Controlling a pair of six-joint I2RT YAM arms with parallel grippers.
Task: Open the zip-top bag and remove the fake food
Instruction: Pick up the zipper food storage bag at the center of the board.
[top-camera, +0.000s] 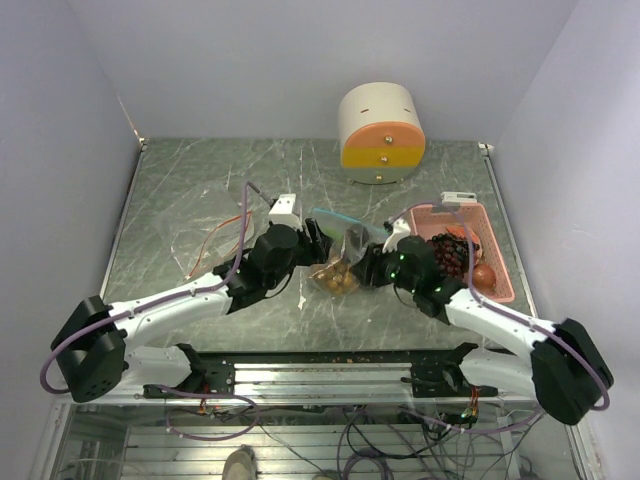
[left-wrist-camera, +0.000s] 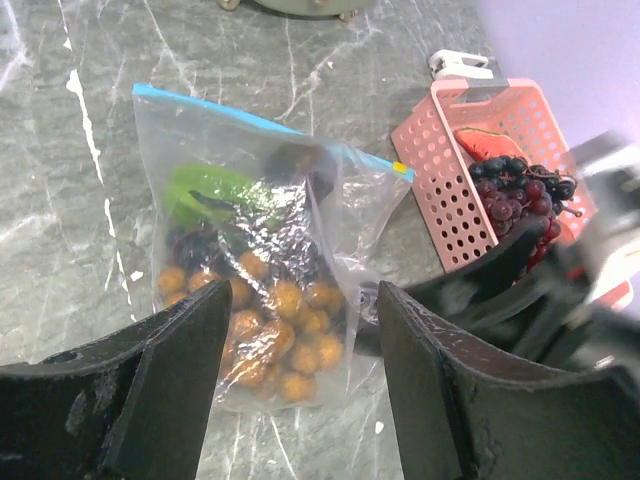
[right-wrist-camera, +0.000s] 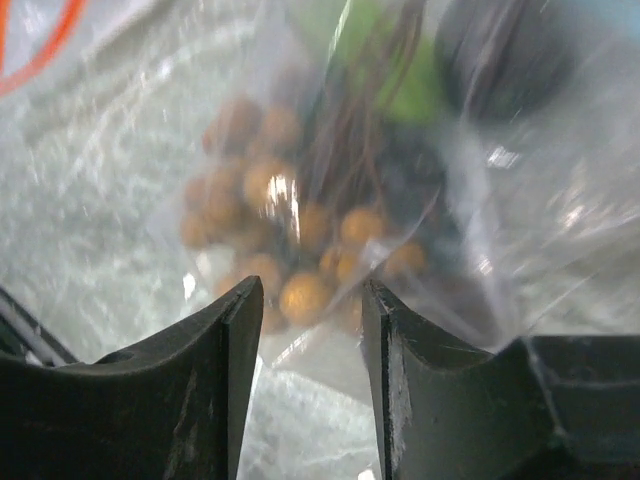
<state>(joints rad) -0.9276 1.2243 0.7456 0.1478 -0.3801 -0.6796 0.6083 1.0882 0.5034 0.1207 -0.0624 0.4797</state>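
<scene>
From above, my left gripper (top-camera: 318, 248) and right gripper (top-camera: 372, 262) close in from either side on the zip-top bag (top-camera: 340, 255), which lies mid-table just left of the pink basket (top-camera: 503, 268). A dark purple grape bunch (top-camera: 452, 252) and a reddish-orange fruit (top-camera: 484, 276) sit in that basket, so I judge the emptying partly done. The table (top-camera: 200, 190) is green marbled stone between pale lilac walls, and a round cream-and-orange container (top-camera: 381, 133) stands at the far edge. From my left wrist, my fingers stand wide apart with nothing between them. The bag lies just past their tips, its blue zip strip (left-wrist-camera: 230, 108) on the far side. Inside are a green piece (left-wrist-camera: 210, 195), a tan-brown grape bunch (left-wrist-camera: 280, 335) and something dark between them. I cannot tell whether the strip is sealed. From my right wrist, the jaws are parted too, and the clear plastic is right ahead of them with the tan grapes showing through. Next, I think, each hand needs its own layer of film near the mouth, pinched without catching the fruit, because the slack plastic could slip or bunch.
</scene>
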